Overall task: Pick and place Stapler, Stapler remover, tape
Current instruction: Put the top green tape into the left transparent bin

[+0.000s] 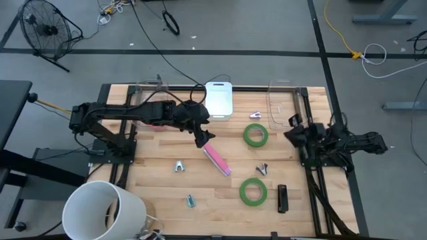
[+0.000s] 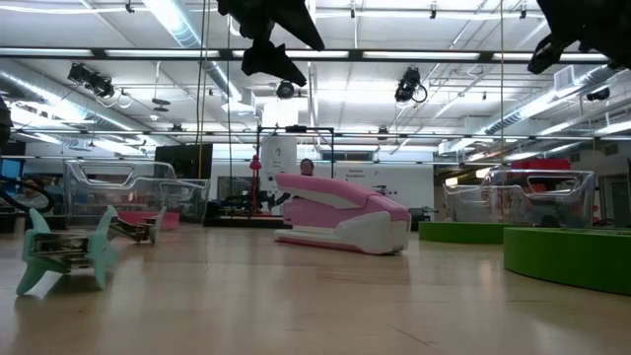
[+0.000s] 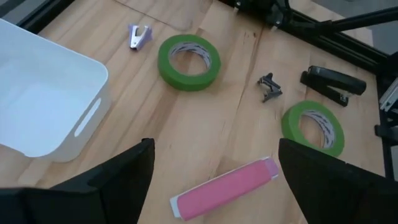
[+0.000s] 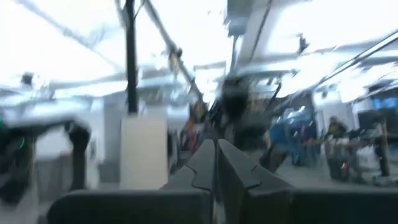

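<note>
The wooden table (image 1: 160,177) is carrying everything, and the largest thing on it, a white cylindrical bucket (image 1: 103,210), is standing at its seven o'clock corner. A white bin (image 1: 219,100) is sitting at twelve o'clock along the far edge, with a clear plastic container (image 1: 281,105) lying toward one o'clock beside it. The left arm is reaching in from nine o'clock, and the left gripper (image 1: 202,139) is hovering well above the table's centre with its fingers (image 3: 127,180) spread wide and holding nothing. Directly under it and running toward five o'clock, the pink stapler (image 1: 217,160) is lying free on the wood. The right arm is folded at three o'clock, and the right gripper (image 1: 293,133) is moving there with its fingers (image 4: 202,165) pressed together and empty. One green tape ring (image 1: 255,135) is lying flat at about two o'clock from the centre, and a second green tape ring (image 1: 253,191) is lying at five o'clock. A black stapler (image 1: 282,199) is resting just beside that second ring, farther toward four o'clock. A dark staple remover (image 1: 262,169) is sitting between the two rings. A purple staple remover (image 1: 255,115) is lying at one o'clock near the bin, a grey one (image 1: 179,166) at nine o'clock from the centre, and a teal one (image 1: 191,200) near six o'clock.
</note>
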